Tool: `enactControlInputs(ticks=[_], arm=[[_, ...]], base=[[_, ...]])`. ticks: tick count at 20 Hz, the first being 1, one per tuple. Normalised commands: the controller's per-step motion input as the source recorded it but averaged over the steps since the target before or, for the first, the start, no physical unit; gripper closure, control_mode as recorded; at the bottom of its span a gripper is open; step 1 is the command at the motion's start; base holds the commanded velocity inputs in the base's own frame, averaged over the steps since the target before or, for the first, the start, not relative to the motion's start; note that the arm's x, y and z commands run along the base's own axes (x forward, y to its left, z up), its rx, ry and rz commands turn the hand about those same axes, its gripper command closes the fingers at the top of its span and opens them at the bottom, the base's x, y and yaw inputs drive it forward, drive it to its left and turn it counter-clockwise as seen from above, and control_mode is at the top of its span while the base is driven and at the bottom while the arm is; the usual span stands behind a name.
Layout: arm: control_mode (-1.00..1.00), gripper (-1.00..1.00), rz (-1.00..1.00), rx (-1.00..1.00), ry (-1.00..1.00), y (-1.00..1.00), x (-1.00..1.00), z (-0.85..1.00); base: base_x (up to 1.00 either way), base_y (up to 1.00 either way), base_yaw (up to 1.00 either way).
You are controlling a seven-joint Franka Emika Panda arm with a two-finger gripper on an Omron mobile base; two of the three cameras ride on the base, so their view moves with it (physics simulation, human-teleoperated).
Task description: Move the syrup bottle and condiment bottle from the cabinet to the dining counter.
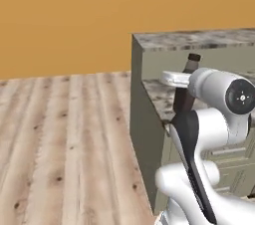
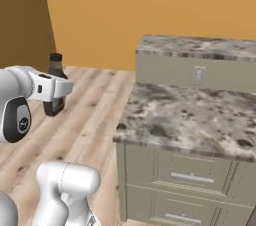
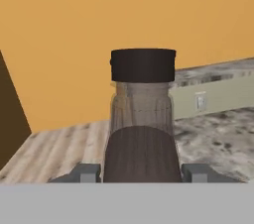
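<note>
The syrup bottle (image 3: 142, 153), dark brown with a dark cap and a ribbed neck, stands upright between my fingers and takes up the middle of the hand view. My gripper (image 3: 142, 173) is shut on the middle of its body, one finger (image 3: 87, 172) on each side. From the base views the syrup bottle (image 2: 54, 105) hangs in the air over the wooden floor, left of a speckled stone-topped counter (image 2: 200, 115) that looks like the dining counter. The syrup bottle (image 1: 185, 97) shows its cap above my white hand, in front of the counter's near corner (image 1: 159, 97). The condiment bottle and the cabinet are out of view.
The counter has a raised back ledge (image 2: 200, 47) with a wall outlet (image 2: 198, 74) and drawers with silver handles (image 2: 187, 176) on its front. Wooden floor (image 1: 64, 144) lies open to the left. An orange wall (image 2: 150, 5) closes the back, with a dark brown panel (image 2: 22, 20) at the left.
</note>
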Motion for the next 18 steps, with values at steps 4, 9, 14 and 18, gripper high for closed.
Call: enactControlInputs(ticks=[4,9,14,18], arm=[[1.00,1.00,0.00,0.00,0.00,0.00,0.00,0.00],[1.00,1.00,0.00,0.00,0.00,0.00,0.00,0.00],[1.00,1.00,0.00,0.00,0.00,0.00,0.00,0.00],[1.00,1.00,0.00,0.00,0.00,0.00,0.00,0.00]], base=[[0.03,0.99,-0.51],[0.18,0.74,-0.70],[0.36,0.78,-0.70],[0.73,1.00,-0.48]])
